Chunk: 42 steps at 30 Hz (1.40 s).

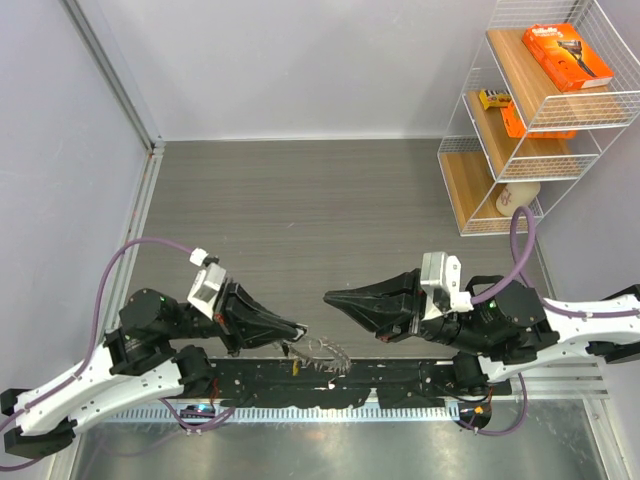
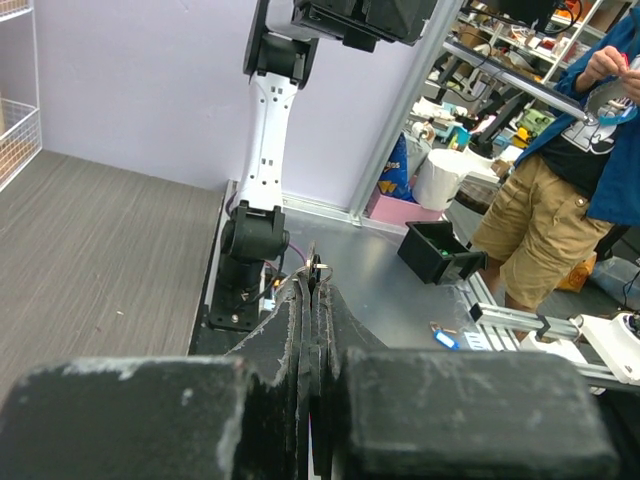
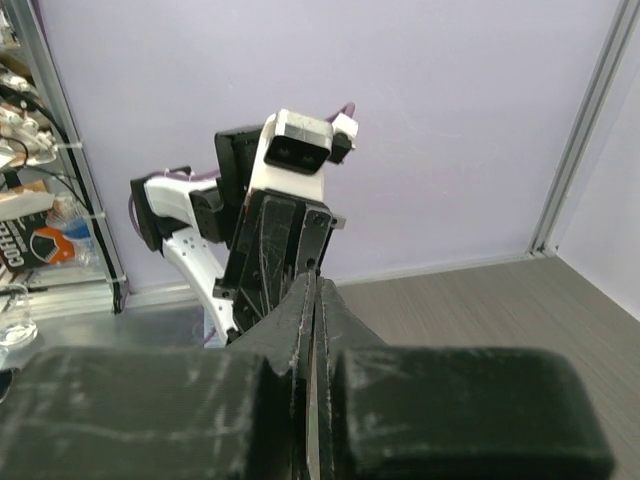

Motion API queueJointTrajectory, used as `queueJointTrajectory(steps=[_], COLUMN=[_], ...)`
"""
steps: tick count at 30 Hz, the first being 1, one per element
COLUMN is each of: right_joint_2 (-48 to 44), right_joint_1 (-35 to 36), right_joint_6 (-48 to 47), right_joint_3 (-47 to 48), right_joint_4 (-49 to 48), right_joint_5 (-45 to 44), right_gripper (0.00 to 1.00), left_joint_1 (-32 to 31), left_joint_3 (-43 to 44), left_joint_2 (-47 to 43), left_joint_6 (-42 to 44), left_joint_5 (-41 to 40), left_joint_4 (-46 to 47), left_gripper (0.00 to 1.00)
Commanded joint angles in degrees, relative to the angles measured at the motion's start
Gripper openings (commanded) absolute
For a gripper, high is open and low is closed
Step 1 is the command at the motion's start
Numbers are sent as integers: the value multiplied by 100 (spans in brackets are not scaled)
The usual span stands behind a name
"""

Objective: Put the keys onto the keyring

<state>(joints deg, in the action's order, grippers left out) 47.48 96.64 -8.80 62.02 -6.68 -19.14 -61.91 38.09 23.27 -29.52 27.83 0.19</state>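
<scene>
Keyring, a fan of small silver keys, lies at 6 o'clock by the table's near edge, just off the left gripper; a grip on it cannot be told. The left gripper and the right gripper both have their fingers pressed together. Bare tabletop spreads toward 12, with a wire shelf at 2

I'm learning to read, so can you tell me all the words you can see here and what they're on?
Orange box on the top shelf: white lettering, too small to read.
Yellow and orange packet on the middle shelf: print too small to read.
Dark label at the left edge of the right wrist view: white letters, cut off and blurred.
No other words can be read.
</scene>
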Motion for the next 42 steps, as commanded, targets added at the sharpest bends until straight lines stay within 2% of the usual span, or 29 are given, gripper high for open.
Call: queueJointTrajectory(steps=[1,7,9,12,15,18,28,42], right_joint_2=[-3,77,77,112,252,498,947,1245], right_joint_1=[22,22,22,13,22,22,22,30], right_joint_6=[203,335,361,344,309,204,-421,-623], right_joint_3=[372,899,1057,1312,1637,1840,2191,2359], right_joint_4=[631,2202,2642,3215,3856,4287,4675,4245], right_joint_5=[-169,-169,-161,6,199,427,1395,1781], right_gripper=[6,6,13,31,42,47,60,59], left_joint_1=[-5,-5,-5,3,-5,-5,-5,-5], left_joint_3=[252,471,585,700,823,946,1175,1236], left_joint_2=[-68,125,178,205,240,292,319,407], left_joint_6=[43,60,78,121,165,174,139,51], left_joint_5=[-77,160,266,407,582,828,1241,1330], left_joint_4=[184,17,-1,-220,-352,-423,-572,-511], left_gripper=[0,0,0,0,0,0,0,0])
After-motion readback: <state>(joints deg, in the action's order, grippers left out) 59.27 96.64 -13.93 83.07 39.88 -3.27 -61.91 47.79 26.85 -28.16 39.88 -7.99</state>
